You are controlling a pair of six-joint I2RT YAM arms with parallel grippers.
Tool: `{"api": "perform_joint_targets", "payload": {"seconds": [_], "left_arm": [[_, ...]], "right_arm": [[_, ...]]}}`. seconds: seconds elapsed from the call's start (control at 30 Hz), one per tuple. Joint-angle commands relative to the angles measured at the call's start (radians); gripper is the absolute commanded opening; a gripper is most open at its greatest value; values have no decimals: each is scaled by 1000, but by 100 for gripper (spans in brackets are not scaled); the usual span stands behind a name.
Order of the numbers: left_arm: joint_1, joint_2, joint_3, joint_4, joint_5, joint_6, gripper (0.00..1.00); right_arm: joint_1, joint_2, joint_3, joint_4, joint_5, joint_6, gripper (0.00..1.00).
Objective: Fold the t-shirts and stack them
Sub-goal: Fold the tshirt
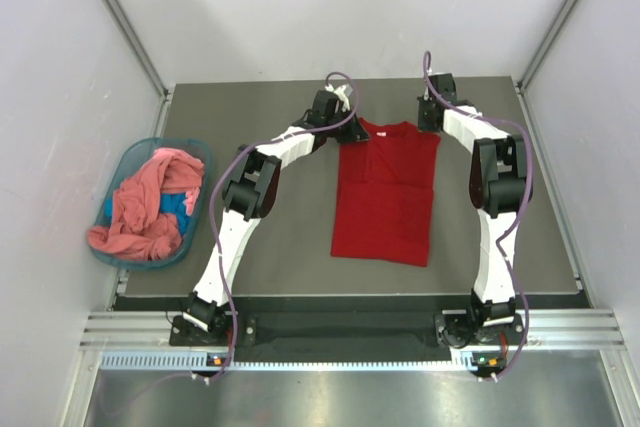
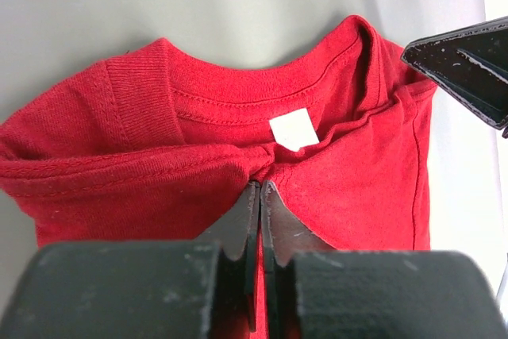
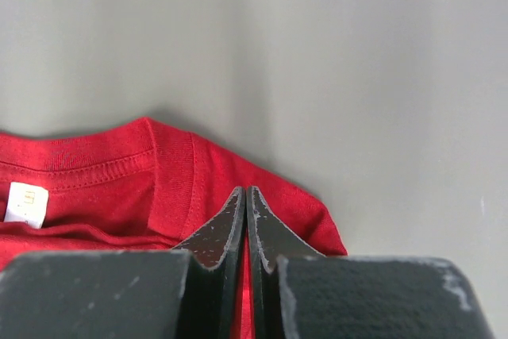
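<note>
Left wrist view: my left jaws pinch the red t-shirt (image 2: 159, 140) just beside its white label (image 2: 294, 129); my right jaws are shut, empty, just over its shoulder.

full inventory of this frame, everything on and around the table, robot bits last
red t-shirt: 1, deep red, laid flat at table centre, sleeves folded in, collar at the far end
neck label: 1, white, inside the collar
basket: 1, teal, table's left edge
salmon-pink t-shirt: 1, crumpled in the basket, spilling over its rim
blue cloth: 1 piece visible, blue, in the basket beside the pink
table: 1, grey
left arm: 1, white and black, reaching to the collar end
right arm: 1, same colours, same end
left gripper: 1, black fingers shut on cloth near the label
right gripper: 1, black fingers shut at the shoulder edge
</note>
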Motion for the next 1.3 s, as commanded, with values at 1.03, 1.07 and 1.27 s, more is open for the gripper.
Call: {"api": "perform_joint_targets", "payload": {"seconds": [1.03, 1.07, 1.27], "left_arm": [[2, -612, -701, -203, 184, 184, 41], [-1, -596, -691, -209, 175, 190, 41], [-11, -532, -681, -241, 123, 199, 38]], "right_arm": [[-1, -896, -976, -226, -453, 179, 65], [-1, -908, -996, -227, -445, 175, 65], [1, -970, -1117, -189, -445, 268, 64]]}}
